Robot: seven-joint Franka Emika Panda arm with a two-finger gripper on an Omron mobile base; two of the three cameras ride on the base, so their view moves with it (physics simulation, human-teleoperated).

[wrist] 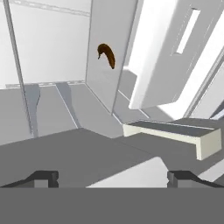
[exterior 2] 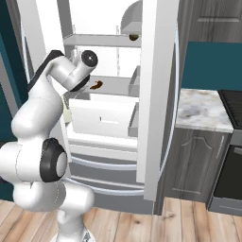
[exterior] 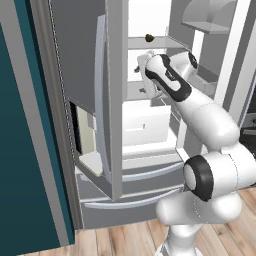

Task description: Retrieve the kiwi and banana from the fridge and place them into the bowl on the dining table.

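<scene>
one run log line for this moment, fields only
stage: reaching into fridge | claw: open, empty | banana: on shelf ahead of claw | kiwi: on upper shelf

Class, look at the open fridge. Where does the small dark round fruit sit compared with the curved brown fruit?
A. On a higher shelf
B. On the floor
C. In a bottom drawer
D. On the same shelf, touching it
A: in the right base view the kiwi rests on the upper shelf, while the banana lies on the shelf below it.
</scene>
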